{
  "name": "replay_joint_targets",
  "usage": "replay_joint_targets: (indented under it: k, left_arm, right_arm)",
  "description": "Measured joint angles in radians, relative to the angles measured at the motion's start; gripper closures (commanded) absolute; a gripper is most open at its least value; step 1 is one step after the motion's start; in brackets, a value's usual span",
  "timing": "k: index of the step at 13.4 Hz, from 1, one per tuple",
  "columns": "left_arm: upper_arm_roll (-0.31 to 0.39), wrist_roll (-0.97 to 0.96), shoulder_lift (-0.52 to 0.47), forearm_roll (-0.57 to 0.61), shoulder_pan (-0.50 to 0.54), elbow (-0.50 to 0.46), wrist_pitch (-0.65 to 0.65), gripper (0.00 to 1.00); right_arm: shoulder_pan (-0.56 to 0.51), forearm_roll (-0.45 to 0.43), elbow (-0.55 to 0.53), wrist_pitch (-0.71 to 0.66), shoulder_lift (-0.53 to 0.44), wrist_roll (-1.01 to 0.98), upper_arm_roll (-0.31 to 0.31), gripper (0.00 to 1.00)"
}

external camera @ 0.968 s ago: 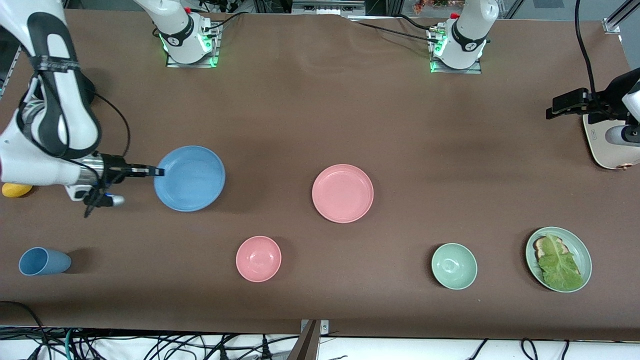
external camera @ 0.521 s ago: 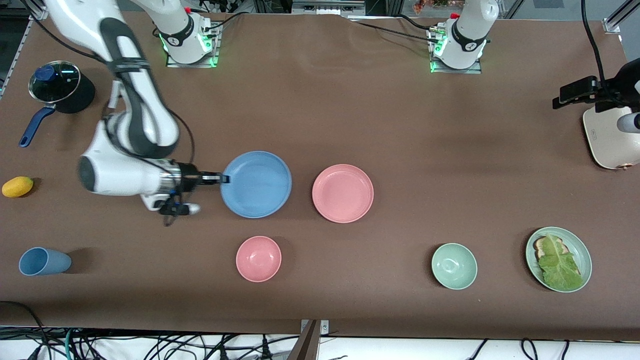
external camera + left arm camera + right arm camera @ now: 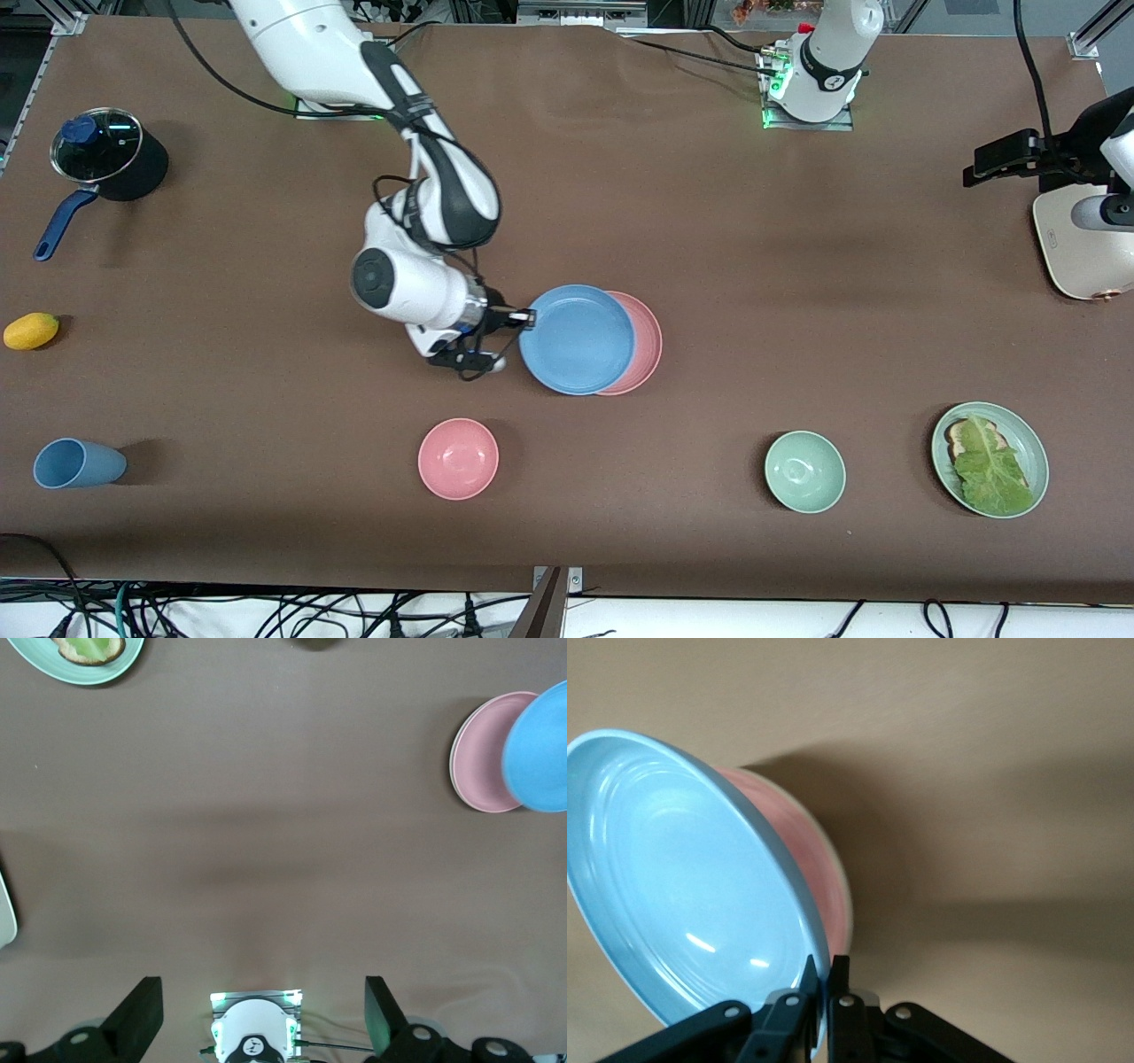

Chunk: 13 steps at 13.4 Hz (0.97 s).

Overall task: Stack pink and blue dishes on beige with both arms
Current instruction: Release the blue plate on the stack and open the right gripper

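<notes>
My right gripper (image 3: 529, 316) is shut on the rim of the light blue plate (image 3: 577, 339). The plate hangs tilted over the pink plate (image 3: 647, 341) at the table's middle and covers most of it. In the right wrist view the fingertips (image 3: 818, 979) pinch the blue plate (image 3: 682, 877) by its rim, with the pink plate (image 3: 830, 877) just under it. The left gripper (image 3: 1010, 158) waits high over the left arm's end of the table, open and empty (image 3: 257, 1019); from there the blue plate (image 3: 540, 749) overlaps the pink plate (image 3: 478, 757). No beige plate is in view.
A pink bowl (image 3: 458, 458), a green bowl (image 3: 804, 471) and a green plate with toast and lettuce (image 3: 1028, 443) lie nearer the front camera. A blue cup (image 3: 75, 463), a yellow fruit (image 3: 31, 330) and a lidded pot (image 3: 106, 155) are at the right arm's end. A cream toaster (image 3: 1081, 266) is at the left arm's end.
The right arm has carried the blue plate from the right arm's end to the table's middle, where it now overlaps the pink plate. The left arm has barely moved.
</notes>
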Motion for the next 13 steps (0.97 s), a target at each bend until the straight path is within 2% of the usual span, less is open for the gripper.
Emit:
replay_joint_targets:
  k: [3, 6, 7, 8, 13]
  left_arm:
    - [-0.006, -0.021, -0.002, 0.0, 0.001, 0.0, 0.0, 0.0]
    - [-0.005, -0.022, -0.001, 0.0, 0.003, -0.001, 0.0, 0.0]
    - [-0.005, -0.022, -0.001, 0.0, 0.003, -0.001, 0.0, 0.0]
    - [-0.005, -0.022, 0.0, 0.0, 0.003, -0.001, 0.0, 0.0]
    - [-0.005, -0.022, 0.004, 0.0, 0.003, -0.001, 0.0, 0.0]
  right_arm:
    - [0.059, 0.0, 0.025, 0.059, 0.052, 0.054, -0.002, 1.0]
    - [0.055, 0.0, 0.026, 0.062, 0.078, 0.054, -0.011, 1.0]
    - [0.055, 0.0, 0.026, 0.062, 0.08, 0.054, -0.014, 0.7]
    - [0.055, 0.0, 0.027, 0.062, 0.08, 0.054, -0.015, 0.01]
    - [0.057, -0.002, 0.039, 0.052, 0.075, 0.054, -0.023, 0.0]
